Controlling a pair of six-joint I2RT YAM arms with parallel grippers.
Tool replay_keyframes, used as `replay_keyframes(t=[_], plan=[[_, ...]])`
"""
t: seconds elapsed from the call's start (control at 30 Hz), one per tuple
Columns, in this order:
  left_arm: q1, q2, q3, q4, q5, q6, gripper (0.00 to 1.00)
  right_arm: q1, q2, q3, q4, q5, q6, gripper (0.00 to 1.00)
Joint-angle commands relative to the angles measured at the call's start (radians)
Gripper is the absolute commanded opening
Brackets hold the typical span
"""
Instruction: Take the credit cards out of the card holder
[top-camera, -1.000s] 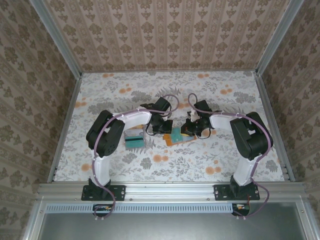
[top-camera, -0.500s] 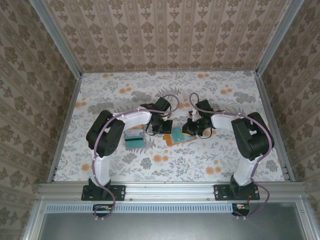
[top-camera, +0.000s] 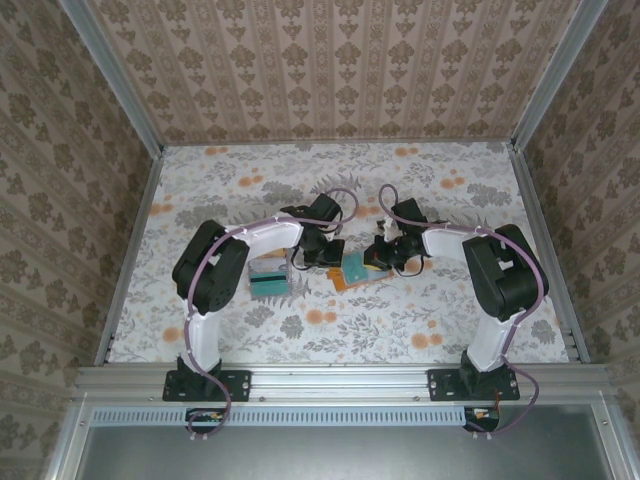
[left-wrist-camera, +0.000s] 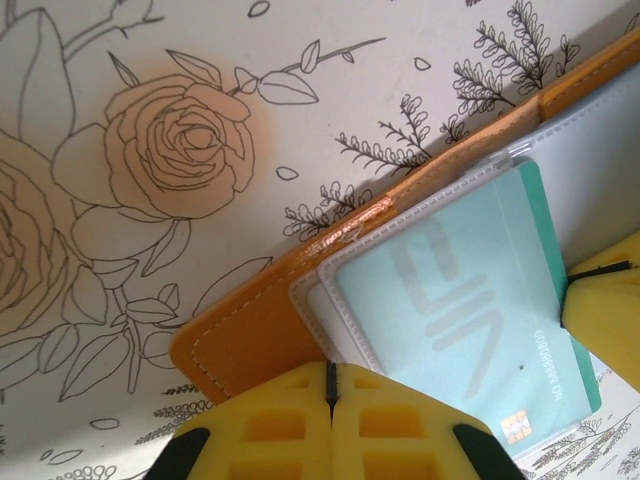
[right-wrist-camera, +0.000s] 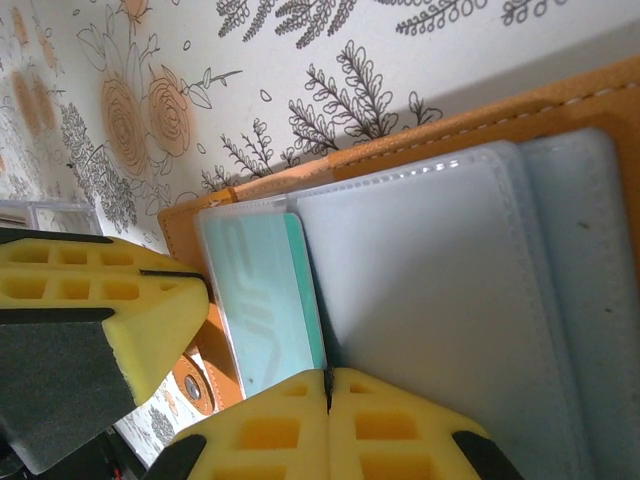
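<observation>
The orange-tan card holder (top-camera: 343, 284) lies open on the floral table between my two grippers. A teal credit card (left-wrist-camera: 470, 300) sits in its clear sleeve beside the pale grey-blue pockets (right-wrist-camera: 430, 290). My left gripper (left-wrist-camera: 330, 368) is shut, with its tips on the holder's (left-wrist-camera: 250, 320) left part at the sleeve's edge. My right gripper (right-wrist-camera: 328, 378) is shut too, its tips at the long edge of the teal card (right-wrist-camera: 265, 300), where the card meets the grey-blue pocket. Something thin is most likely between the right fingers. More credit cards (top-camera: 268, 280) lie in a small pile left of the holder.
Both arms reach in from the near edge and bend toward the table's middle, the left gripper (top-camera: 322, 252) and right gripper (top-camera: 385, 256) close together. Patterned walls with metal rails (top-camera: 130, 250) fence the table. The holder's snap tab (right-wrist-camera: 190, 385) sticks out by the left fingers (right-wrist-camera: 100, 300).
Almost nothing: the right arm has shifted very slightly, and both grippers stay shut on the card holder's spot.
</observation>
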Motion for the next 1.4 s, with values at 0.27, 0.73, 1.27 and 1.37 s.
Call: replay_keyframes(t=[0.27, 0.73, 1.27, 1.37], plan=[[-0.01, 0.022, 0.018, -0.033, -0.015, 0.019, 0.0, -0.01, 0.022, -0.002, -0.006, -0.034, 0.0, 0.02], [-0.008, 0.041, 0.01, -0.046, -0.031, 0.018, 0.0, -0.05, 0.023, 0.001, -0.028, -0.054, -0.03, 0.02], [-0.008, 0.039, 0.011, -0.045, -0.025, 0.019, 0.0, -0.062, 0.015, -0.002, -0.034, -0.057, -0.048, 0.0], [-0.008, 0.039, 0.01, -0.044, -0.025, 0.02, 0.0, -0.074, 0.018, 0.0, -0.041, -0.067, -0.061, 0.0]])
